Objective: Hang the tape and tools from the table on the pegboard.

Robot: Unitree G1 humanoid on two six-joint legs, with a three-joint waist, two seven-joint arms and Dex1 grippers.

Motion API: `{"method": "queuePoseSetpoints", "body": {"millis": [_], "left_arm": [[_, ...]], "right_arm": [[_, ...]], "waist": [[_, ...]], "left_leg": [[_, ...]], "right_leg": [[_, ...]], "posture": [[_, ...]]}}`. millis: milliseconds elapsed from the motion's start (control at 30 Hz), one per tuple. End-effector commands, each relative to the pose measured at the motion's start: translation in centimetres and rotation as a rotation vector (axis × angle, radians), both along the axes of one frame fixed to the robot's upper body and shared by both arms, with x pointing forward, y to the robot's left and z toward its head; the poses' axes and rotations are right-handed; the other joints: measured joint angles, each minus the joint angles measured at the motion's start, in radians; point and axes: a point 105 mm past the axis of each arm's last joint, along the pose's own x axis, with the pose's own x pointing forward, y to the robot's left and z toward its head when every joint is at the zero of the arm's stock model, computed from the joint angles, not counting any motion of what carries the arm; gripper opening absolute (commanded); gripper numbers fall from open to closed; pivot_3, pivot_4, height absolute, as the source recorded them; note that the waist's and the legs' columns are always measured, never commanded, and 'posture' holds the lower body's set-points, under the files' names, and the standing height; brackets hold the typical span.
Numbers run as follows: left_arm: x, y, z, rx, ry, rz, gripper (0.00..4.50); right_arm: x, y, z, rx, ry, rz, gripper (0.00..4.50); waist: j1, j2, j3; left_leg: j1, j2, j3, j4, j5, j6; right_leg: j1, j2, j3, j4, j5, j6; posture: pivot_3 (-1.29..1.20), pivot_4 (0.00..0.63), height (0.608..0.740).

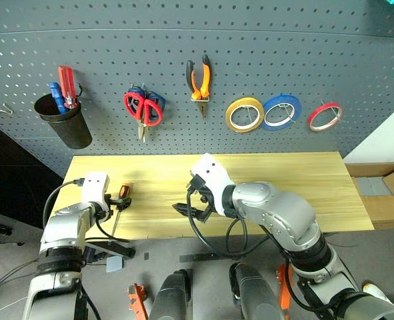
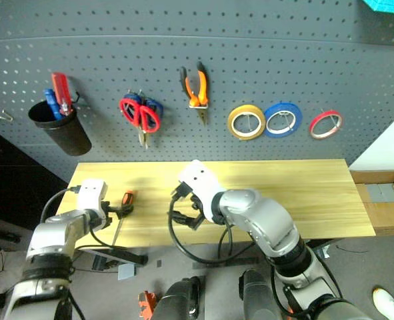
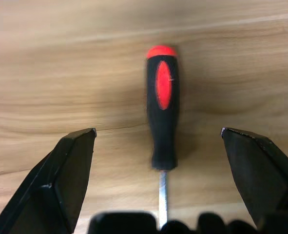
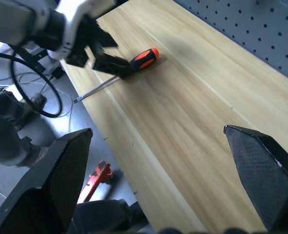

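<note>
Orange-and-black screwdriver (image 3: 163, 117) between open left jaws

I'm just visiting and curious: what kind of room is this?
Probably a small workshop or tool bench: a pegboard hung with pliers, scissors and tape rolls stands behind a wooden table where a screwdriver lies.

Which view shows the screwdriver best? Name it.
Left wrist view: the screwdriver lies centred, close, between the open left end effector fingers. Head views show it small; right wrist view shows it distant, partly covered.
</note>
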Motion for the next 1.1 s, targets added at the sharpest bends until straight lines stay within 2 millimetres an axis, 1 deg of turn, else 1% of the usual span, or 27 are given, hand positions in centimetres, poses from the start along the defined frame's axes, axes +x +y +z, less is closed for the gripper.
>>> {"method": "queuePoseSetpoints", "body": {"millis": [33, 67, 167, 267, 300, 367, 467, 500, 567, 600, 667, 767, 900, 1033, 1100], "left_arm": [[0.8, -0.1, -0.8, -0.030, 0.042, 0.010, 4.43], [1.0, -0.1, -1.0, -0.034, 0.051, 0.009, 4.43], [1.1, 0.3, -1.7, -0.021, 0.073, 0.040, 3.82], [0.9, 0.8, -2.1, -0.030, 0.083, 0.074, 2.77], [0.7, 1.1, -2.3, -0.033, 0.085, 0.091, 2.46], [0.4, 1.4, -2.5, -0.043, 0.085, 0.118, 1.77], [0.5, 1.6, -2.0, -0.044, 0.041, 0.134, 0.72], [0.6, 1.6, -1.7, -0.034, 0.021, 0.135, 0.69], [1.2, 1.5, -0.3, -0.044, -0.081, 0.148, 0.69], [1.2, 1.4, 0.3, -0.030, -0.107, 0.150, 0.69], [1.2, 1.0, 2.4, 0.027, -0.222, 0.114, 0.69], [0.4, 0.6, 5.2, 0.070, -0.367, 0.105, 0.69], [-0.9, -0.3, 8.1, 0.122, -0.529, 0.078, 0.69], [-1.4, -1.1, 12.7, 0.232, -0.715, 0.059, 0.69], [-1.3, -1.8, 15.8, 0.296, -0.834, 0.038, 0.69]], "right_arm": [[-0.2, 1.0, 1.4, 0.021, -0.036, 0.051, 4.50], [-0.2, 1.2, 1.6, 0.021, -0.042, 0.057, 4.50], [-0.2, 1.5, 2.1, 0.022, -0.059, 0.069, 4.50], [0.0, 1.6, 2.4, 0.024, -0.069, 0.068, 4.50], [0.1, 1.6, 2.5, 0.024, -0.078, 0.065, 4.50], [0.3, 1.6, 2.7, 0.025, -0.088, 0.061, 4.50], [0.4, 1.4, 3.0, 0.025, -0.100, 0.065, 4.50], [0.5, 1.3, 3.1, 0.025, -0.105, 0.067, 4.50], [0.4, 1.2, 3.5, 0.030, -0.124, 0.080, 4.50], [0.3, 1.1, 3.8, 0.035, -0.141, 0.096, 4.50], [-0.6, 0.9, 5.0, 0.050, -0.212, 0.178, 4.50], [-2.1, 0.6, 6.4, 0.083, -0.322, 0.295, 4.50], [-2.1, 0.0, 7.6, 0.106, -0.420, 0.315, 4.50], [-1.9, -0.6, 8.9, 0.154, -0.457, 0.322, 4.50], [-1.5, -0.9, 9.7, 0.179, -0.474, 0.318, 4.50]], "waist": [[0.000, 0.000, 0.000], [0.000, 0.000, 0.001], [-0.001, 0.000, 0.001], [-0.001, 0.000, 0.001], [-0.001, 0.000, 0.001], [-0.002, 0.000, 0.001], [-0.002, -0.001, 0.001], [-0.002, -0.001, 0.001], [-0.002, -0.001, 0.001], [-0.002, -0.001, 0.001], [-0.002, -0.001, 0.001], [0.000, -0.002, 0.000], [0.001, -0.003, 0.000], [0.003, -0.003, 0.000], [0.005, -0.003, 0.000]], "left_leg": [[0.000, 0.000, 0.000, 0.000, 0.000, 0.000], [0.000, 0.000, 0.000, 0.000, 0.000, 0.000], [0.000, 0.001, 0.000, -0.001, 0.000, 0.000], [0.000, 0.001, 0.001, -0.001, -0.001, -0.001], [0.000, 0.001, 0.001, -0.001, -0.001, -0.001], [0.000, 0.001, 0.001, -0.001, -0.001, -0.001], [0.000, 0.001, 0.002, -0.001, -0.001, -0.001], [0.000, 0.001, 0.002, -0.001, -0.001, -0.001], [0.000, 0.002, 0.002, -0.001, -0.001, -0.001], [0.000, 0.002, 0.002, -0.001, -0.001, -0.002], [-0.002, 0.002, 0.002, -0.001, -0.001, -0.002], [-0.009, 0.002, 0.002, -0.001, -0.001, -0.002], [-0.010, 0.002, 0.003, -0.001, -0.002, -0.003], [-0.010, 0.002, 0.003, -0.001, -0.002, -0.003], [-0.010, 0.003, 0.003, 0.000, -0.002, -0.003]], "right_leg": [[0.000, 0.000, 0.000, 0.000, 0.000, 0.000], [-0.001, 0.000, 0.000, 0.000, 0.000, 0.000], [-0.002, 0.000, 0.000, 0.000, 0.000, -0.001], [-0.002, 0.000, 0.001, 0.000, 0.002, -0.003], [-0.003, 0.000, 0.001, 0.000, 0.003, -0.004], [-0.003, 0.000, 0.001, 0.000, 0.003, -0.005], [-0.003, 0.000, 0.002, 0.000, 0.003, -0.005], [-0.003, 0.000, 0.002, 0.000, 0.003, -0.005], [-0.003, -0.001, 0.002, 0.000, 0.003, -0.005], [-0.003, -0.002, 0.002, 0.000, 0.003, -0.005], [-0.004, -0.004, 0.002, 0.000, 0.003, -0.005], [-0.012, -0.005, 0.002, 0.000, 0.004, -0.006], [-0.014, -0.005, 0.002, 0.000, 0.005, -0.008], [-0.014, -0.004, 0.002, 0.000, 0.005, -0.008], [-0.014, -0.004, 0.002, 0.000, 0.005, -0.008]], "posture": [[-0.14, 0.292, 0.740], [-0.14, 0.292, 0.740], [-0.16, 0.288, 0.740], [-0.16, 0.288, 0.740], [-0.16, 0.278, 0.740], [-0.16, 0.276, 0.740], [-0.16, 0.266, 0.740], [-0.16, 0.258, 0.740], [-0.16, 0.252, 0.740], [-0.16, 0.252, 0.740], [-0.16, 0.240, 0.740], [-0.16, 0.237, 0.740], [-0.15, 0.233, 0.740], [-0.12, 0.226, 0.740], [-0.12, 0.222, 0.740]]}}
